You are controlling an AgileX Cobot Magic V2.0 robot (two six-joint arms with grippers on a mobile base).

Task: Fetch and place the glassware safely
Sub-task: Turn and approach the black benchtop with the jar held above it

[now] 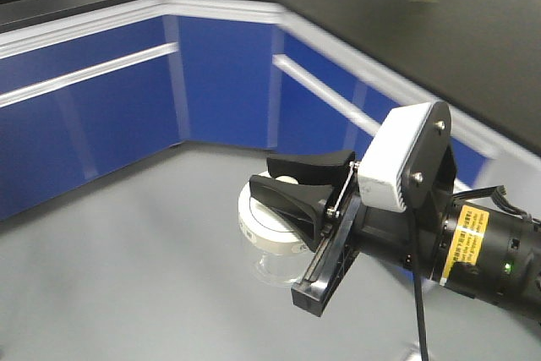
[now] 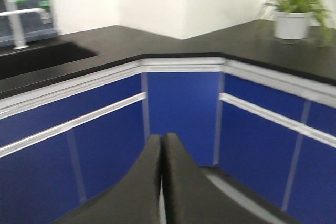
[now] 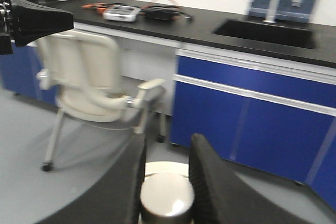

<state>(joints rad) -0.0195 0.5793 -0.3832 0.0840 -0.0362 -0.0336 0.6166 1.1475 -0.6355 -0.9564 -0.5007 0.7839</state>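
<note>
Tabletop: black L-shaped tabletop (image 1: 473, 40), ahead of my load and well apart from it.
Right tool (image 1: 264, 177): clamped on the small clear glass jar with cream round lid (image 1: 264, 230).
Left tool (image 2: 161, 166): fingers pressed together, empty.
Jar: lid up, carried in my right arm over the grey floor (image 1: 127, 293).

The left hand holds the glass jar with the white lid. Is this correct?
No. The right hand holds the glass jar with the white lid; the right wrist view shows it there. The left hand is shut on nothing.
</note>
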